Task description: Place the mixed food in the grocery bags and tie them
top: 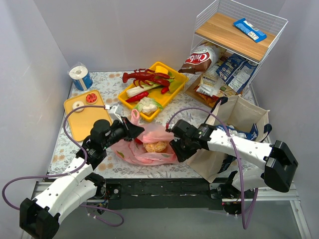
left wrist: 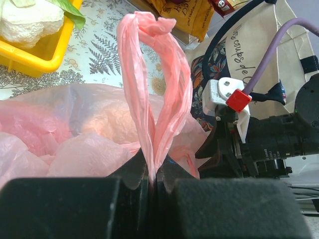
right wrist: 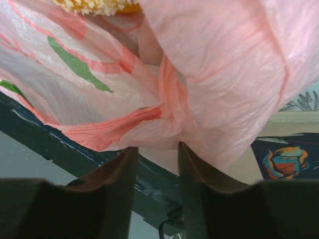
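The pink plastic bag (top: 130, 152) lies at the table's front middle with orange toy bread (top: 156, 147) inside. My left gripper (top: 133, 130) is shut on one of its loop handles (left wrist: 152, 89), which stands up twisted above the jaws (left wrist: 153, 172). My right gripper (top: 175, 147) is at the bag's right side. It is open, its jaws (right wrist: 157, 154) apart just under a gathered fold of the bag (right wrist: 169, 107), holding nothing. The beige tote (top: 244, 117) stands to the right, behind the right arm, with packets inside.
A yellow tray (top: 172, 90) with a red toy lobster (top: 147, 77) and vegetables sits behind the bag. A yellow board (top: 84, 119) lies at left, a paper roll (top: 79, 75) at back left. A wire shelf (top: 234, 50) with snack packets stands at back right.
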`<action>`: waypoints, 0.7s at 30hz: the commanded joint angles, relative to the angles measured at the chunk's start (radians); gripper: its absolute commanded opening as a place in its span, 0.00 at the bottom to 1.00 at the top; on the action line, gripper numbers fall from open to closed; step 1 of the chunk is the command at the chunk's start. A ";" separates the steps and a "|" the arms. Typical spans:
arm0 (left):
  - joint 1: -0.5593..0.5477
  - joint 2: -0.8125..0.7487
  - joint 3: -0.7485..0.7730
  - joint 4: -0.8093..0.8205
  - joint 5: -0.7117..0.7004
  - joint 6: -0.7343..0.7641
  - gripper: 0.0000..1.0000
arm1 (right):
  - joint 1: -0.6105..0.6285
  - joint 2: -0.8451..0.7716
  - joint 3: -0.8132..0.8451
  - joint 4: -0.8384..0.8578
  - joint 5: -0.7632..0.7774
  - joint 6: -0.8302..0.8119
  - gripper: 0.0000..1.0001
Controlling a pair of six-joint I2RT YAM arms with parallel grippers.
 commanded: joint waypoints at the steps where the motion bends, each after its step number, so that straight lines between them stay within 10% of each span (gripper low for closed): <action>1: -0.002 -0.025 -0.007 -0.004 0.000 0.013 0.00 | 0.008 -0.035 0.023 -0.015 0.008 0.023 0.50; 11: -0.002 -0.030 -0.009 -0.007 0.002 0.011 0.00 | 0.006 -0.015 0.407 -0.094 -0.032 0.084 0.68; 21: -0.002 -0.034 0.006 -0.035 -0.010 0.031 0.00 | 0.003 0.218 0.468 -0.254 0.088 0.144 0.53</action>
